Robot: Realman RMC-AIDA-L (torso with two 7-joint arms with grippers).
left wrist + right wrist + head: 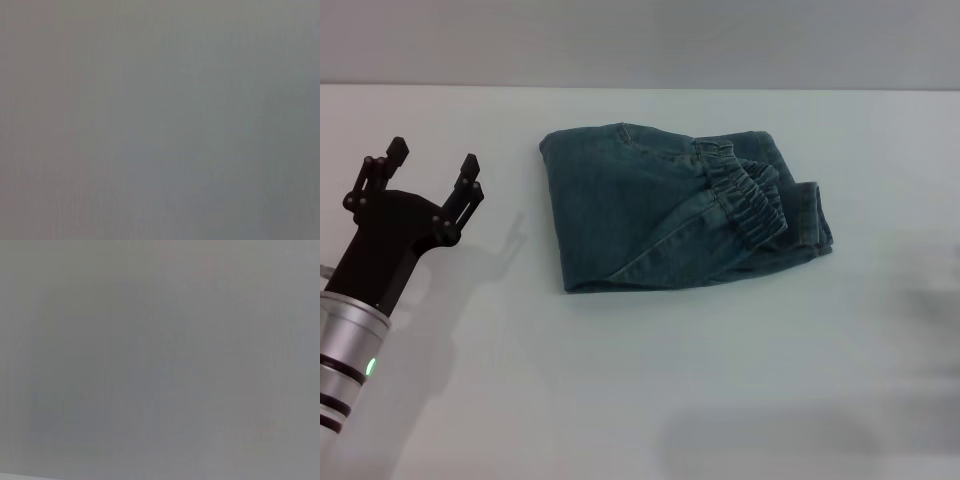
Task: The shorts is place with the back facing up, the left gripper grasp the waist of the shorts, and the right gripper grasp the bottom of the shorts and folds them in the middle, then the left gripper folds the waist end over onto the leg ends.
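The left gripper (432, 172) is seen at the left edge of the head view, raised above the table (640, 400), with its 2 black fingers (468, 185) spread wide and nothing held or touched. It is set well apart from the shorts (660, 215). 1 pair of shorts is counted, laid folded in a compact bundle in the upper centre of the frame, with the waist of the shorts (752, 195) puckered on top toward the right side. The right gripper is not shown in any view. Only blank grey is given by both wrist views.
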